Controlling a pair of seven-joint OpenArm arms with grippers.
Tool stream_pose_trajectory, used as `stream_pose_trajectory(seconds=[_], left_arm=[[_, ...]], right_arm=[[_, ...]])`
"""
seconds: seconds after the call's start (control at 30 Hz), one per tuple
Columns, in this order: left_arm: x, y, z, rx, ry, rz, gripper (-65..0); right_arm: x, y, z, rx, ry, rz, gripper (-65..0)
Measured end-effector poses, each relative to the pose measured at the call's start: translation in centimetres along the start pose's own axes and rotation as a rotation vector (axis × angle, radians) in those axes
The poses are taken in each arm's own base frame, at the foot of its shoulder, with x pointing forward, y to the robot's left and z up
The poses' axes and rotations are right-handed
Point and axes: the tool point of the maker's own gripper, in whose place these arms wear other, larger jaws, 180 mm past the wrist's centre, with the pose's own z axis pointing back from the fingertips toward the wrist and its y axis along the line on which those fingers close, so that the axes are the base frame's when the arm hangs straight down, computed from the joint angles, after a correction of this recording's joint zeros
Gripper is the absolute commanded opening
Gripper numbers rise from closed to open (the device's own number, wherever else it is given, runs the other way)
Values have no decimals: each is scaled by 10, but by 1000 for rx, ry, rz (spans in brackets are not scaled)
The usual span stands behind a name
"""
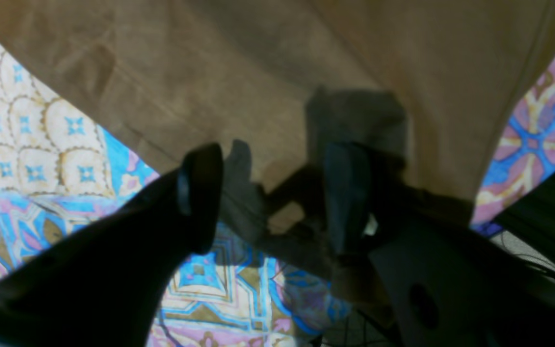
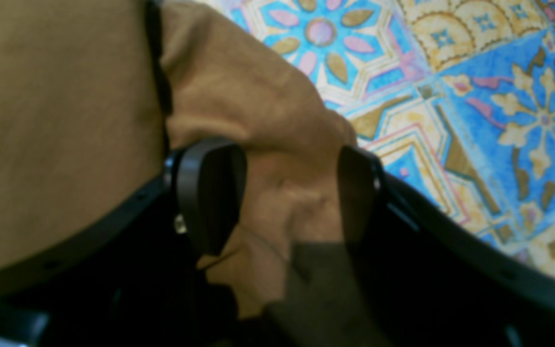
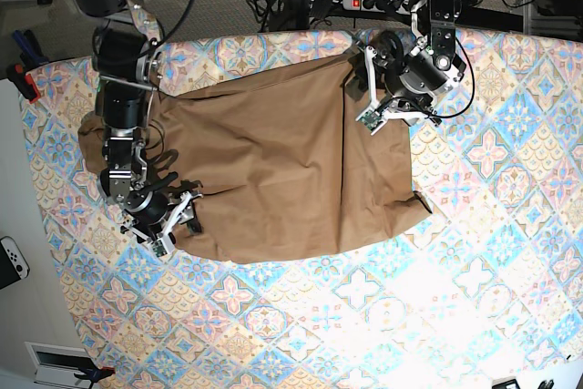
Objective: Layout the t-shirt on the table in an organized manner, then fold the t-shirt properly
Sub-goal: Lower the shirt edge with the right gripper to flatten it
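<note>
Your jaws: left gripper (image 1: 277,193) parted at shirt (image 3: 273,170) edge | right gripper (image 2: 289,193) parted astride a shirt bunch | shirt spread on table (image 3: 474,252).

The base view looks straight down from high overhead; both wrist views sit close (sharing the t-shirt (image 3: 282,161)).

Left gripper (image 1: 277,193) jaws apart; right gripper (image 2: 289,193) jaws apart.

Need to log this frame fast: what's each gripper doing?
Left gripper: open, over the t-shirt edge.
Right gripper: open, t-shirt bunched between its fingers.
</note>
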Motion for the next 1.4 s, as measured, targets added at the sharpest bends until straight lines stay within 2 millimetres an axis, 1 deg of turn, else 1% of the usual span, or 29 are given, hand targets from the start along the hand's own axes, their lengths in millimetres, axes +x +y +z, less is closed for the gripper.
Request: stream_pose_trajectory(seconds=[0.07,0.2,0.3,0.37,0.4,0.47,0.53,0.6,0.7,0.83,0.9,1.03,1.07,1.13,1.2,1.27,1.4], left_arm=[[0,0,0,0,0,0,-338],[0,0,0,0,0,0,-338],[0,0,0,0,0,0,-338],[0,0,0,0,0,0,-338],[0,0,0,0,0,0,-338],[0,0,0,0,1,0,-338],[0,0,0,0,0,0,-338],[0,0,0,0,1,0,-338],[0,0,0,0,0,0,-338],[0,0,0,0,0,0,-338],[0,0,0,0,0,0,-338],[0,0,0,0,0,-1,-338],[0,0,0,0,0,0,-338],[0,0,0,0,0,0,-338],[0,0,0,0,0,0,-338],[0,0,0,-1,-1,0,-338],[0,0,0,0,-2,0,-338]], right_arm=[[0,0,0,2,-14,-11,-300],[2,-12,4,-31,-46,-88,-300],[10,-23,4,-45,-2,-71,-300],[21,-29,4,-62,-32,-74,-300],[24,-30,5,-62,-40,-74,-300],[21,-30,5,-61,-33,-73,-300],[14,-28,5,-59,-16,-76,-300],[13,-27,5,-57,-12,-76,-300],[21,-29,5,-59,-51,-76,-300],[21,-28,5,-58,-49,-77,-300],[17,-33,8,-59,-40,-71,-300],[13,-52,17,-102,-28,-62,-300],[13,-54,18,-107,-28,-62,-300],[12,-51,16,-98,-17,-43,-300],[9,-36,9,-61,26,33,-300],[8,-28,5,-43,47,101,-300],[4,-26,6,-43,47,137,-300]])
